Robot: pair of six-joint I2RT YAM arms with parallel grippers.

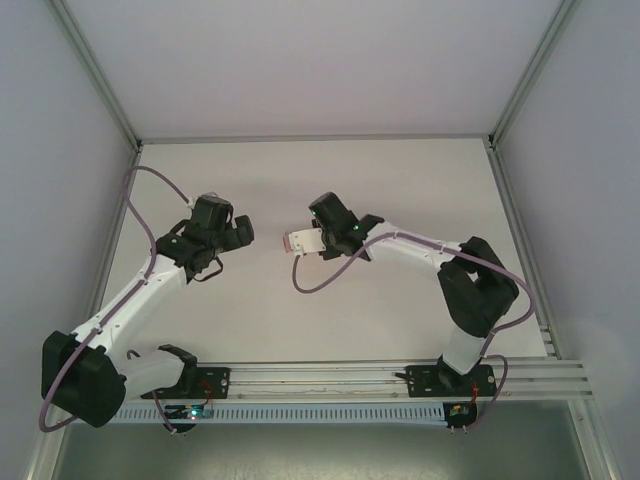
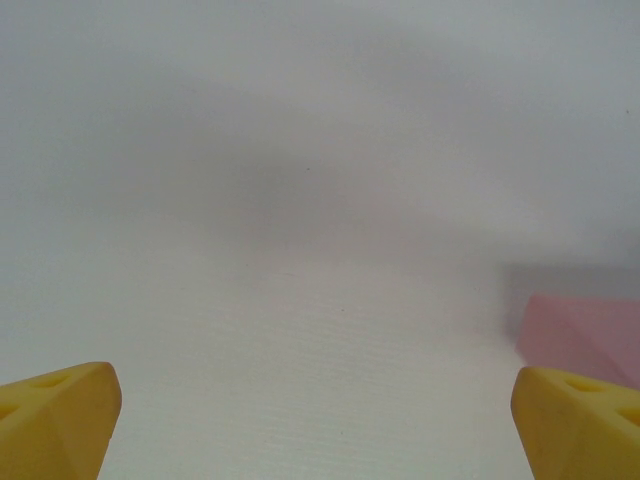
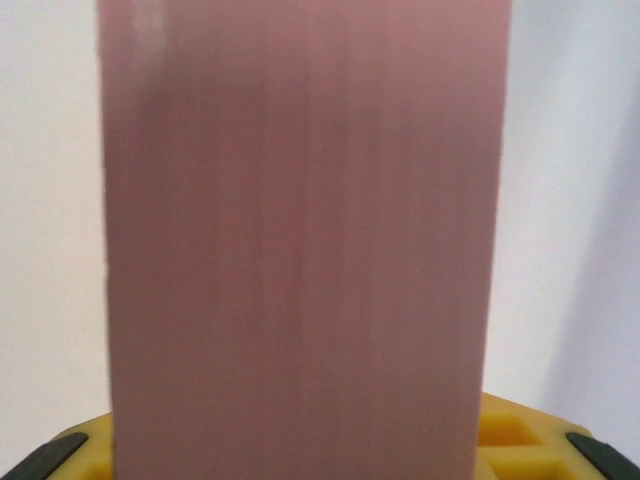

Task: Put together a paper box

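Top external view: my left tool (image 1: 246, 232) hangs wide open above the plain white worktop (image 1: 400, 180), near the paper box (image 1: 300, 241) on its right. The box, smooth matte pink card with straight edges, sits between my right tool's (image 1: 313, 241) fingers. I cannot tell whether it is clamped. I judge a square pinch on a flat panel, away from creases, best.

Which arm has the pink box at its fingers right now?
Right. The paper box sits at the fingertips of the right gripper; the left gripper, open, stands apart from it.
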